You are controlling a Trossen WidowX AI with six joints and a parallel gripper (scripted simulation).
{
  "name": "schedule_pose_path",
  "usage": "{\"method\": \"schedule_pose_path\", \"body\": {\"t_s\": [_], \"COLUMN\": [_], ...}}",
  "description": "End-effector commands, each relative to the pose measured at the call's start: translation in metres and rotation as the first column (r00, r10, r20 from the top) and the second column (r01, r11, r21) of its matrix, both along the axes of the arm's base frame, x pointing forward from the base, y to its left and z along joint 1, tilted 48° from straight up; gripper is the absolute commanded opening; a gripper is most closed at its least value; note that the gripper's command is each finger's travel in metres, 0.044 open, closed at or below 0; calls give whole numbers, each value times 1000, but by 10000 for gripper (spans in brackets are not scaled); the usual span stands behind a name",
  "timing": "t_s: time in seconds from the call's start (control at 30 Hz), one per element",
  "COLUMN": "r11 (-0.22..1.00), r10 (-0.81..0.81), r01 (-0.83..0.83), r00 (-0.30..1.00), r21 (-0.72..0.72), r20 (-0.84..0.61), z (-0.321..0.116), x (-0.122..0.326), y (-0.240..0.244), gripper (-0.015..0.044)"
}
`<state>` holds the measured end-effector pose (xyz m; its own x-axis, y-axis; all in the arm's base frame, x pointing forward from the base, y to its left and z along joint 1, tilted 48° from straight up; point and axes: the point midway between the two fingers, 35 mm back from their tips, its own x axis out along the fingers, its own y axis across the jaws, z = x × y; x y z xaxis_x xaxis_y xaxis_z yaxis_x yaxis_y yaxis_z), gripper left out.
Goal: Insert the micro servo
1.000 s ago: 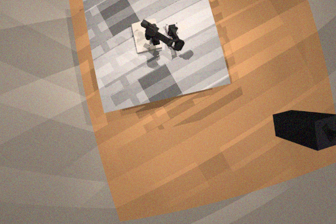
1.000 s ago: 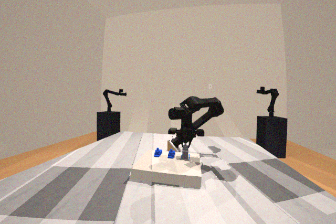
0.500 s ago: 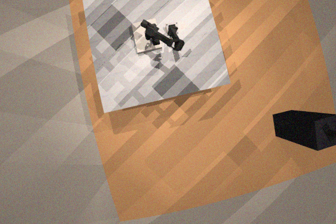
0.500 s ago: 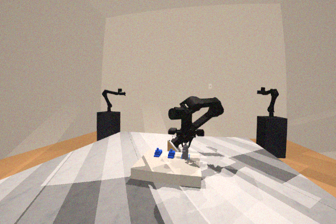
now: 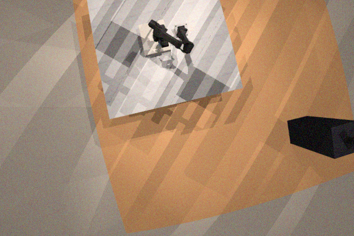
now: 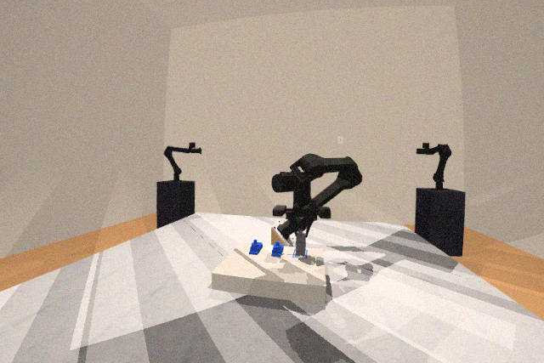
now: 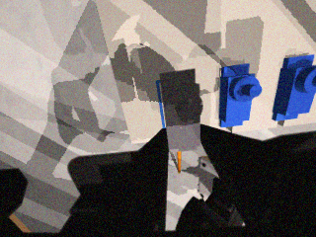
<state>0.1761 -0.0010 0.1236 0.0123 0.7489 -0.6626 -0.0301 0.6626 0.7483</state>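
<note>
And here's the tool (image 5: 163,42) (image 6: 300,238) (image 7: 182,130), clenched on the grey micro servo (image 6: 300,251) (image 7: 180,94), right beneath it at the marked pocket's blue outline (image 6: 306,254) (image 7: 160,105)! The servo stands over the cream deck (image 5: 145,30) (image 6: 268,284) (image 7: 143,134), which lies on the counter (image 5: 199,13) (image 6: 132,314) below the tool. Whether the ears are flat, I can't tell.

Close company here: the nearer blue servo (image 6: 277,249) (image 7: 236,101) sits just beside the tool, the farther blue servo (image 6: 255,247) (image 7: 294,91) beyond it on the same side, the nearer one tight for elbow room (smart matching blue, those two). The side of the tool opposite them shows no servo. Well apart, behind the tool in the exterior view, two black arms stand on pedestals.

Now the pointing: the grey servo's round boss faces up off the deck like its neighbours', though shadow blurs the shaft itself. Its long axis runs roughly parallel to theirs, up and down in the wrist view. An orange strip (image 7: 179,162) shows close by the tool's fingers; whether it reaches the side notch is hidden.
</note>
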Motion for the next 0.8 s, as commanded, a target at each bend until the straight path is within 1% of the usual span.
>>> {"method": "schedule_pose_path", "body": {"t_s": [0.0,0.77], "r11": [1000,1000], "r10": [2,2], "r01": [-2,-2], "r00": [1000,1000], "r21": [-7,-7], "r20": [8,8], "z": [2,1], "x": [2,-3], "y": [-3,-4], "gripper": [0,0]}}
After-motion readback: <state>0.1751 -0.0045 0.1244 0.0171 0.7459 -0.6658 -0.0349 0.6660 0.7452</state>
